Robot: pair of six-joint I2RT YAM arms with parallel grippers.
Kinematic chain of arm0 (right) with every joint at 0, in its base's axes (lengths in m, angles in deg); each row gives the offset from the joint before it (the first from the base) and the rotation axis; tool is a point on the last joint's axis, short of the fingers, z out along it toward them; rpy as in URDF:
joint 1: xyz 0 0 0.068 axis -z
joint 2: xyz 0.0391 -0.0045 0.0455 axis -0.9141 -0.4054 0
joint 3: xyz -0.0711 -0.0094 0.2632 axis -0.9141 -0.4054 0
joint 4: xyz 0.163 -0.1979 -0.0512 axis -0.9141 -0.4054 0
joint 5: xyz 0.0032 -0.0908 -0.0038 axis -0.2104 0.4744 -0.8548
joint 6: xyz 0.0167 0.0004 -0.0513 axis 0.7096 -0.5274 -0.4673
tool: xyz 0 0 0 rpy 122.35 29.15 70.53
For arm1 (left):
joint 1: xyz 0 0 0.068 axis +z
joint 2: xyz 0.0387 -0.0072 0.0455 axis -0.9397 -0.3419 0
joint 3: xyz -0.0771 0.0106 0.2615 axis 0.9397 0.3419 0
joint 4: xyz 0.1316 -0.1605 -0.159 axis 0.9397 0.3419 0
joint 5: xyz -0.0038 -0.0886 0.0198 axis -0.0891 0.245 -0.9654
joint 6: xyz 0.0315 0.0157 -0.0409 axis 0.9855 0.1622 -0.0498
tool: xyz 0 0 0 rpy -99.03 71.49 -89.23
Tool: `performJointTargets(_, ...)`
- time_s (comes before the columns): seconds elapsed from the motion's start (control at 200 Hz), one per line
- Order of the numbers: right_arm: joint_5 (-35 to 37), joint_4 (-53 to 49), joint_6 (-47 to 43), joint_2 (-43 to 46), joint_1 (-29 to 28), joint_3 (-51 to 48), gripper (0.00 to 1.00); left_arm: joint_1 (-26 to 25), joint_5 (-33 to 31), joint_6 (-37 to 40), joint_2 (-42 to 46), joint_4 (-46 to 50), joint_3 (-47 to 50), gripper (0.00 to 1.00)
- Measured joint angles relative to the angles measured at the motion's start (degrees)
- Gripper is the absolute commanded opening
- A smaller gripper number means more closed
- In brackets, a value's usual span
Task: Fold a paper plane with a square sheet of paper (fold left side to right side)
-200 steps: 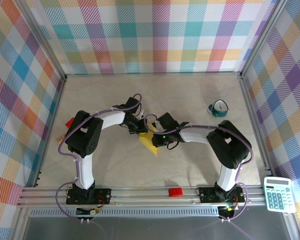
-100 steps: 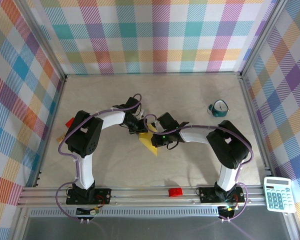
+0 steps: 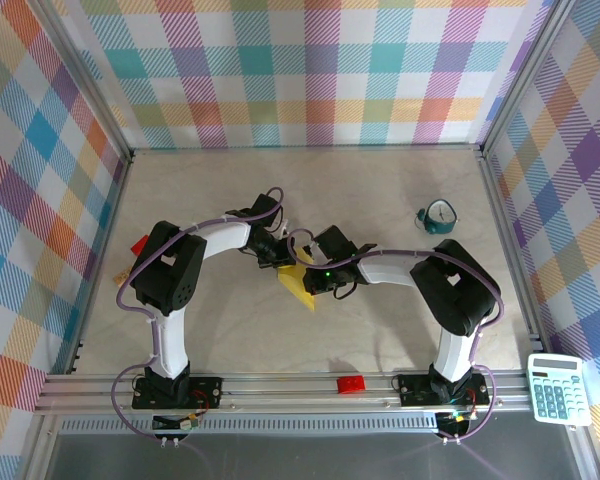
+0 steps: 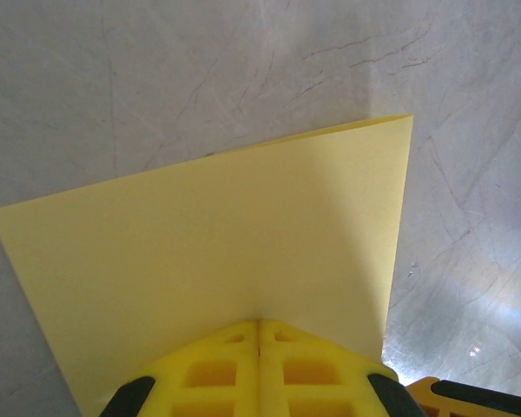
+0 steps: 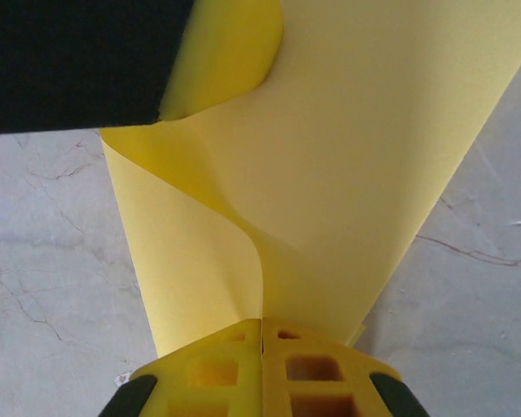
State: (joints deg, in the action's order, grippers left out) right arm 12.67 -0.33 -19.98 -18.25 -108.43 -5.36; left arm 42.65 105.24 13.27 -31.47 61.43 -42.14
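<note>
The left gripper (image 4: 259, 330) and right gripper (image 5: 261, 328) are each pinched tight on the square sheet of paper (image 3: 302, 287), which bows between them at the centre of the top view over the table (image 3: 400, 330). To fold well, I judge the left edge should meet the right edge squarely, corners aligned, before any pressing, with no tugging on the thin sheet.

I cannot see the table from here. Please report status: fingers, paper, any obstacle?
Left fingers, right fingers both shut on yellow paper sheet. Sheet curled between them, fold unfinished. Red brick lies well apart.
</note>
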Motion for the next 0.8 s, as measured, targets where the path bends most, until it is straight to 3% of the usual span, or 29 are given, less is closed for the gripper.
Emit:
performJointTargets(0.305,-0.37,0.59,0.04,-0.26,0.0,0.0,0.0,0.07,-1.55,0.63,-1.14,3.32,-3.89,0.13)
performJointTargets(0.525,-0.63,0.72,0.44,-0.37,0.0,-0.02,0.0,1.33,-1.95,1.95,-0.81,4.46,-9.97,0.1)
performJointTargets(0.8,-0.63,0.76,1.33,-0.37,0.0,-0.04,0.0,3.02,1.46,0.79,11.58,-1.81,5.77,0.09)
